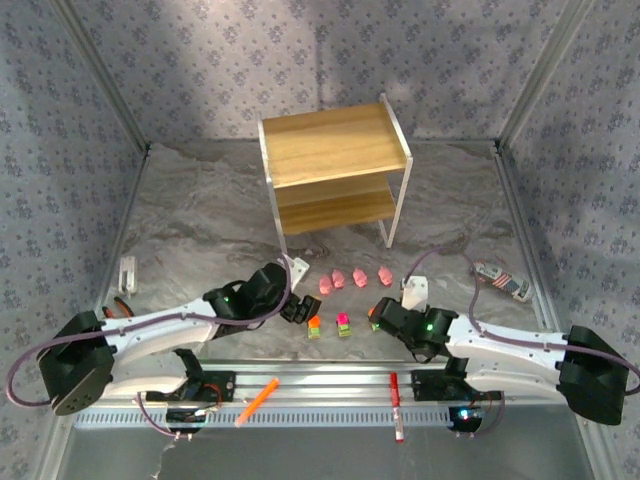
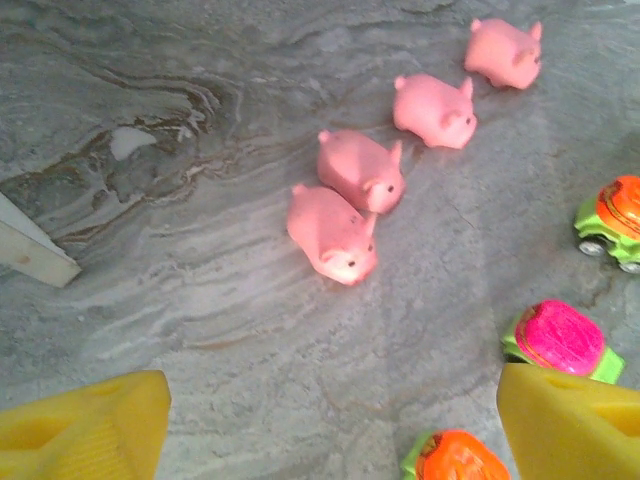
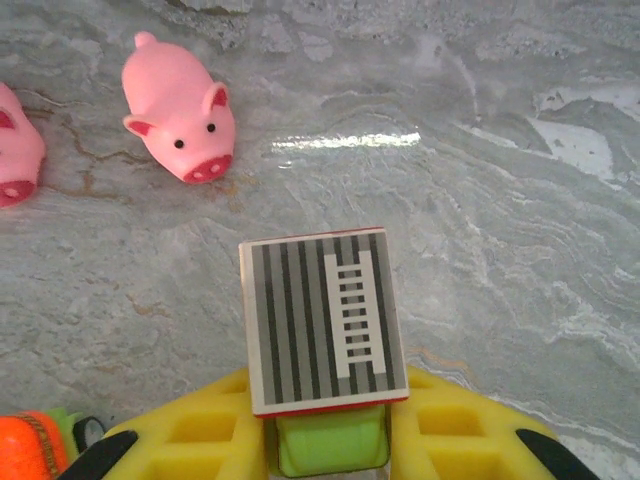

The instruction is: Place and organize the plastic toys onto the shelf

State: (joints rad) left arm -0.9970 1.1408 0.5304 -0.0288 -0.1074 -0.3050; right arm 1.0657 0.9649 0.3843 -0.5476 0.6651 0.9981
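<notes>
Four pink pigs (image 1: 355, 278) lie in a row in front of the shelf (image 1: 335, 170); the left wrist view has them ahead (image 2: 345, 205). Blocky toys sit nearer: an orange-topped one (image 1: 314, 326) and a magenta-topped one (image 1: 343, 324). My left gripper (image 2: 335, 430) is open low over the table. An orange-topped toy (image 2: 455, 458) lies just inside its right finger (image 2: 570, 425), and a magenta-topped toy (image 2: 560, 340) sits beyond that finger. My right gripper (image 3: 328, 435) is shut on a green blocky toy with a grey striped top (image 3: 325, 320), seen in the right wrist view (image 1: 378, 315).
An orange marker (image 1: 257, 402) and a red marker (image 1: 396, 405) lie on the rail at the near edge. A small striped object (image 1: 503, 281) rests at the right, and a white bracket (image 1: 127, 272) at the left. Patterned walls enclose the table on three sides.
</notes>
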